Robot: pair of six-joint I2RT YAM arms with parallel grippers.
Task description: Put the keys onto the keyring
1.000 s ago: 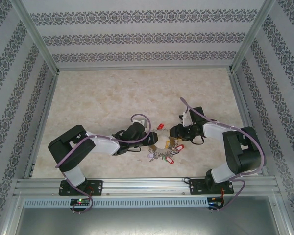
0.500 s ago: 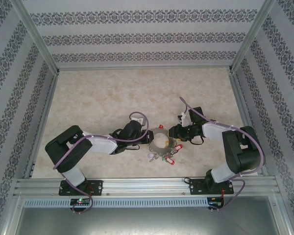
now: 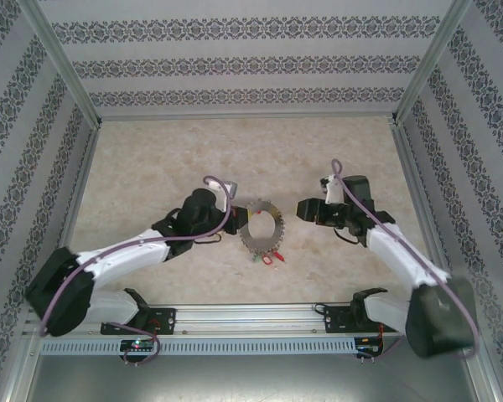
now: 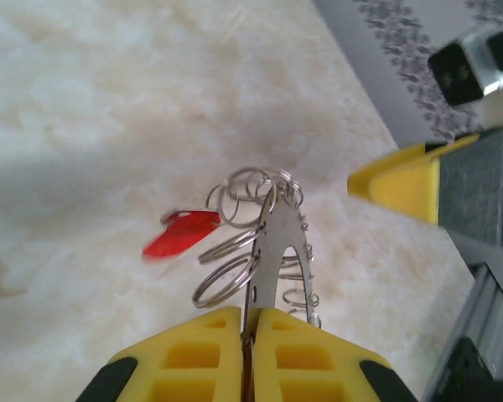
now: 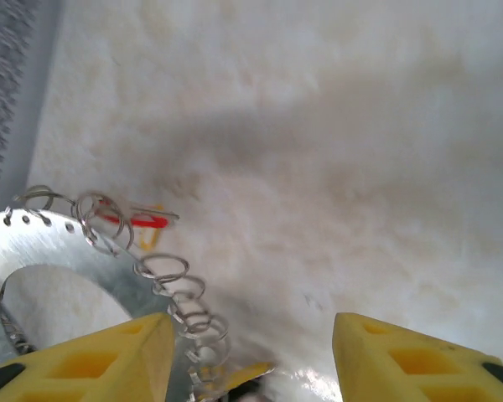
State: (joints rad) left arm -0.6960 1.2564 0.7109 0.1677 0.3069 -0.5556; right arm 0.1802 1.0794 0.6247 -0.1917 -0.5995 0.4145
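Keyring (image 4: pixel 272 247) moved left, rim in left claw (image 4: pixel 250 327); right claw (image 5: pixel 251 328) apart.

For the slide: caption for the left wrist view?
Left fingers shut on the keyring's edge, split rings fanning off it, red tag beyond.

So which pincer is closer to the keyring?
Left. The left pincer is shut on the keyring's rim, touching it. The right pincer is open and apart from the keyring, on its other side.
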